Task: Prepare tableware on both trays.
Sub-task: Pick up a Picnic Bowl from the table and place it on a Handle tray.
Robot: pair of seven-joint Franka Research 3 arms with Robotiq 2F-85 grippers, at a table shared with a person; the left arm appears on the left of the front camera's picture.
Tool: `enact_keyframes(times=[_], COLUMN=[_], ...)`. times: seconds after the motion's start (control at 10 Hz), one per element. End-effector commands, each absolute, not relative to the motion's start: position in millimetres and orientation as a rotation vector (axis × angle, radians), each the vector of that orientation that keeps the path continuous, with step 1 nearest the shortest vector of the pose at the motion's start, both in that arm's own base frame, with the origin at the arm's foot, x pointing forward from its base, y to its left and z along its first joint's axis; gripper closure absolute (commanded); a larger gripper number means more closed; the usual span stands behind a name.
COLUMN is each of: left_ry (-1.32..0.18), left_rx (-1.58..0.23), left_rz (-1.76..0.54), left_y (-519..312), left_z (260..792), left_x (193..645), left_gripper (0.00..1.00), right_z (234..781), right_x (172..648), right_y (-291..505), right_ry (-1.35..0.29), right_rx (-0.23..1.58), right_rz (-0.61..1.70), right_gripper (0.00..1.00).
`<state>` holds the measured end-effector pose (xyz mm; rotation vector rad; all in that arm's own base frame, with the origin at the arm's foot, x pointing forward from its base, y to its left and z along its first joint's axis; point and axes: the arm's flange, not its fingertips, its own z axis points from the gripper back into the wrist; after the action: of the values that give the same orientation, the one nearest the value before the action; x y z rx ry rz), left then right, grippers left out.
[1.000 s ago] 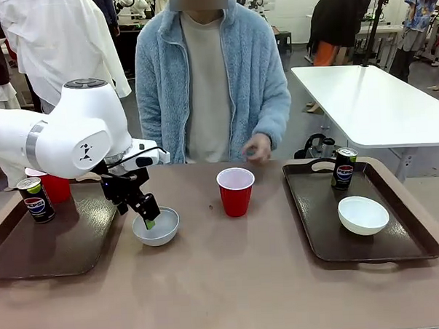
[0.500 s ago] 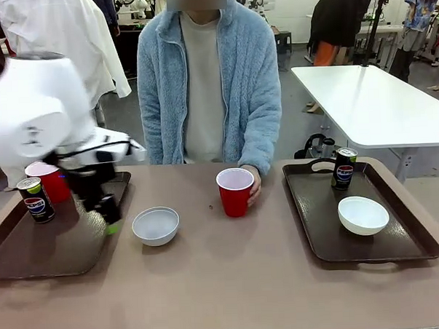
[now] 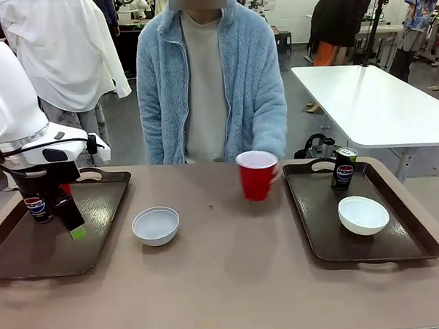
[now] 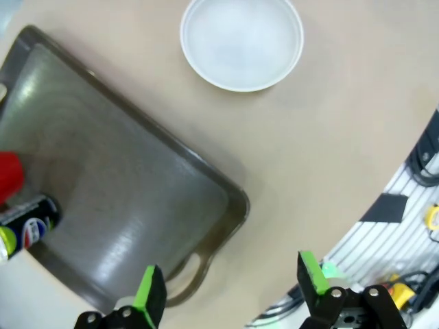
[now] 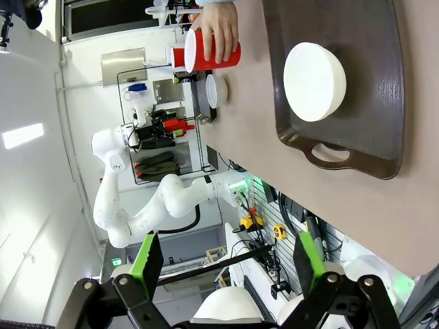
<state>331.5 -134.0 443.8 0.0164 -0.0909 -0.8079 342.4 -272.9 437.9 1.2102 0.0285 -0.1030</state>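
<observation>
My left gripper hangs open and empty over the left tray. A Pepsi can stands at the back of that tray, partly hidden behind the gripper. In the left wrist view the open gripper looks down on the tray, the can and a red cup. One white bowl sits on the table right of this tray. The person's hand holds another red cup beside the right tray, which carries a can and a bowl. My right gripper is open.
The person stands at the far side of the brown table, one arm reaching in. In the right wrist view the right tray holds its bowl, with the person's hand on the red cup beyond it.
My left arm drew back leftward from the white bowl to above the left tray, leaving the bowl on the table. The person's hand took the red cup and lifted it and moved it right.
</observation>
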Motion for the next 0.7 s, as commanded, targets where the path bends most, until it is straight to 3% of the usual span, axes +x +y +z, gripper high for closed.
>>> enact_keyframes(times=[0.0,0.6], left_ry=[-0.106,-0.128], left_rx=[0.003,-0.014], left_rz=[-0.795,-0.540], left_y=[-134,-189], left_z=[431,418], left_x=[322,399], left_gripper=[0.00,0.00], right_z=[439,439], right_x=[341,341], right_y=[-272,-272], right_ry=[0.028,0.028], right_rx=[1.214,1.214], right_rz=[-0.103,-0.103], right_gripper=[0.00,0.00])
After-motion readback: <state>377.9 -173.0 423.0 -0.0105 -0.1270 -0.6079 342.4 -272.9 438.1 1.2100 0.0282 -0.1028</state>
